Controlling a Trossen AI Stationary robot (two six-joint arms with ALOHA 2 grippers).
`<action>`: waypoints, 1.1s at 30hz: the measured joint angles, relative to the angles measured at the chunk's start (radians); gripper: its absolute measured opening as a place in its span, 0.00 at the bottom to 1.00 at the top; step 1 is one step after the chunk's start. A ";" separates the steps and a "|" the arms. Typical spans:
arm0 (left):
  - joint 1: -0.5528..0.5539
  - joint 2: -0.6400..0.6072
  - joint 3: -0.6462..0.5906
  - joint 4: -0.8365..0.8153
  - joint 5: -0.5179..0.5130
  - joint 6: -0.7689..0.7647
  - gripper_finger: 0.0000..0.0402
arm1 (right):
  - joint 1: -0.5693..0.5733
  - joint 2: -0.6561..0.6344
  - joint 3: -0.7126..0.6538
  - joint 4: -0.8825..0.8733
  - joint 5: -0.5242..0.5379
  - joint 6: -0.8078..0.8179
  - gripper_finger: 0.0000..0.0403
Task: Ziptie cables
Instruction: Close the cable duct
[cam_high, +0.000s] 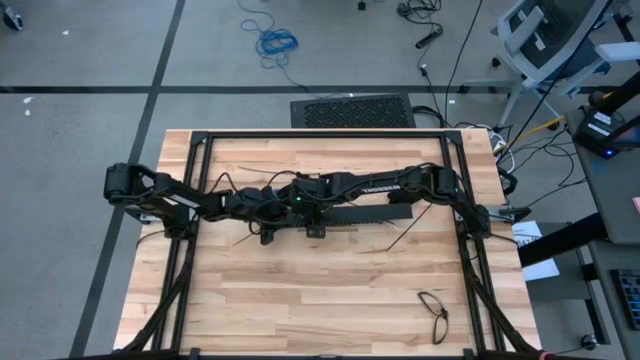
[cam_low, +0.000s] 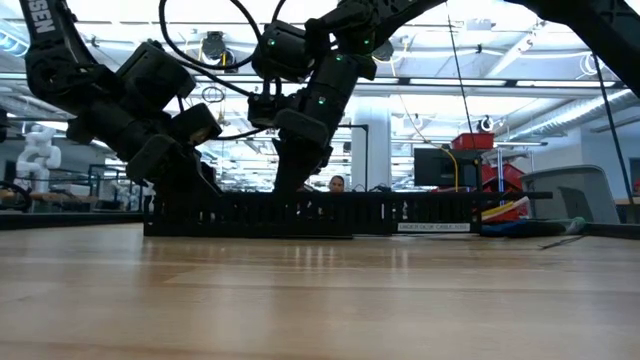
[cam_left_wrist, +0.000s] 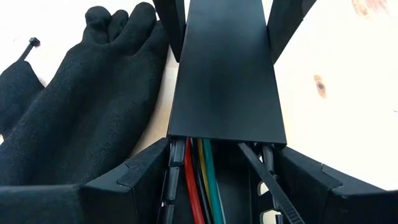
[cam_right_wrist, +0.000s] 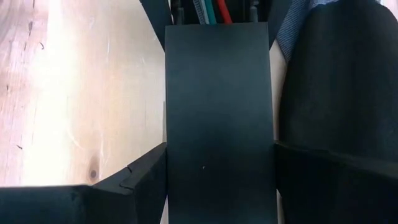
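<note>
Cables (cam_left_wrist: 198, 177): red, green, yellowish and black wires lying side by side along a black slotted cable tray (cam_low: 300, 213), emerging from under a flat black cover (cam_left_wrist: 225, 68) that caps a stretch of it. In the right wrist view the same bundle (cam_right_wrist: 211, 11) shows at the cover's (cam_right_wrist: 219, 118) far end.

Tray: long, low, set across the middle of the wooden table (cam_high: 300, 300), seen end to end in the low view with a white label on its side.

Left hand (cam_left_wrist: 221, 171): fingers (cam_left_wrist: 134, 180) spread, one on each side of the tray at the covered stretch, straddling it. Whether they press its walls cannot be told.

Right hand (cam_right_wrist: 219, 180): fingers (cam_right_wrist: 134, 180) spread likewise, flanking the cover from the opposite end, facing the left hand. Both meet at mid-table in the high view.

Zip tie (cam_left_wrist: 270, 183): thin black strip lying slantwise over the open tray beside the wires.

Black glove (cam_left_wrist: 81, 112): limp on the table, just beside the tray.

Loose black cable loop (cam_high: 434, 310): near the table's front right corner, well apart from the arms.

Person (cam_low: 336, 183): partly visible beyond the tray.
</note>
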 joint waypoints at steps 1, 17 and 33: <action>0.000 0.000 0.000 0.002 0.000 0.001 0.61 | 0.000 0.000 0.000 -0.001 0.000 0.000 0.60; -0.001 0.000 0.002 0.013 0.018 0.044 0.61 | 0.001 0.000 0.001 -0.011 -0.004 -0.004 0.60; -0.001 0.000 0.006 0.017 -0.029 0.052 0.88 | 0.001 -0.002 0.005 -0.003 -0.006 -0.021 0.60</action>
